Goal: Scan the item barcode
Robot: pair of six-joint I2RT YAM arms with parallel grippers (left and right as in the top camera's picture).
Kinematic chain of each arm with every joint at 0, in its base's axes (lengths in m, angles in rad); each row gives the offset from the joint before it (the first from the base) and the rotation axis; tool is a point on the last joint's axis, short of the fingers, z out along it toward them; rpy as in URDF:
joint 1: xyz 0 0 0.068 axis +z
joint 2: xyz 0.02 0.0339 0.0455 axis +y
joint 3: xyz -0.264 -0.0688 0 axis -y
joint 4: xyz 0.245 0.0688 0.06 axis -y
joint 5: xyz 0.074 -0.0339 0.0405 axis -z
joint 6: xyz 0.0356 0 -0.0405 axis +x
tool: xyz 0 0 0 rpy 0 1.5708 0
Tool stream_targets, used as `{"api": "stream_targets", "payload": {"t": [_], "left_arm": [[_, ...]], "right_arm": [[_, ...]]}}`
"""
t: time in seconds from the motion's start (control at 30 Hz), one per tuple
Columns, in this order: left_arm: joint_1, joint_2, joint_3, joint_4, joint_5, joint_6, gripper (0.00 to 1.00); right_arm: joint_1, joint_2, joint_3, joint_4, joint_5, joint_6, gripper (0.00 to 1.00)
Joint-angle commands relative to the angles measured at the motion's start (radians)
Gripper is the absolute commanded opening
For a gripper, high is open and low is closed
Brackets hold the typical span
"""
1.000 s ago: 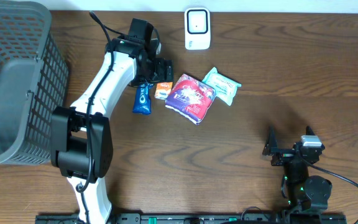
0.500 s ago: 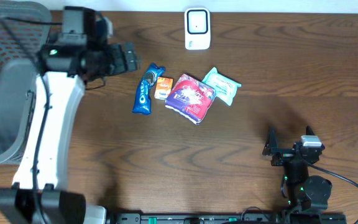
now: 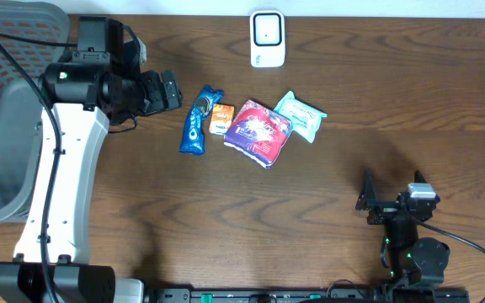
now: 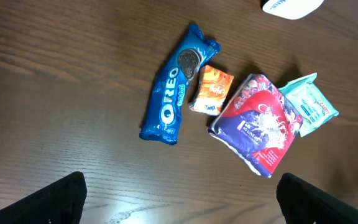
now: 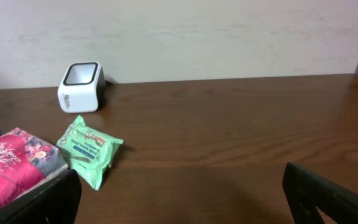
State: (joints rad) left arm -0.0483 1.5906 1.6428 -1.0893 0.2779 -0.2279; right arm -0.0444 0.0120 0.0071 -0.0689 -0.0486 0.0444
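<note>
Taking the white scanner (image 3: 267, 38) at the bench's (image 3: 226, 219) back edge as reference: grey basket (image 3: 7, 109) far to its left. Left fingers (image 3: 170, 90), released and empty, hover front-left of it. Right fingers (image 3: 366, 194), likewise released and empty, sit well off to its front right. Directly before it lie the purple packet (image 3: 259, 132), Oreo pack (image 3: 196, 122), green wipes (image 3: 300, 115) and orange sachet (image 3: 221, 119), none gripped.

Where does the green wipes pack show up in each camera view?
Overhead: the green wipes pack lies right of centre in the upper half, below and right of the scanner.
Left wrist: the pack sits at the right side, about mid-height.
Right wrist: the pack lies at the lower left, in front of the scanner.
Shared landmark: the purple packet lies right beside the pack in all three.
</note>
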Motion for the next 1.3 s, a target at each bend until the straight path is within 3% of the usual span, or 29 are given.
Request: {"api": "stream_targets", "payload": {"t": [0.0, 1.03, 1.1, 1.2, 1.27], "left_arm": [[0.004, 0.005, -0.003, -0.003, -0.01, 0.01, 0.98], [0.004, 0.005, -0.003, -0.003, -0.01, 0.01, 0.98], [0.004, 0.005, -0.003, -0.003, -0.01, 0.01, 0.98], [0.004, 0.005, -0.003, -0.003, -0.01, 0.01, 0.98], [0.004, 0.005, -0.003, -0.003, -0.01, 0.01, 0.98]], "right_arm": [[0.007, -0.006, -0.002, -0.003, -0.002, 0.01, 0.99], [0.007, -0.006, -0.002, 0.018, -0.014, 0.015, 0.99], [0.007, -0.006, -0.002, 0.094, -0.168, 0.158, 0.99], [0.007, -0.006, -0.002, 0.176, -0.549, 0.462, 0.99], [0.007, -0.006, -0.002, 0.227, -0.615, 0.623, 0.99]]}}
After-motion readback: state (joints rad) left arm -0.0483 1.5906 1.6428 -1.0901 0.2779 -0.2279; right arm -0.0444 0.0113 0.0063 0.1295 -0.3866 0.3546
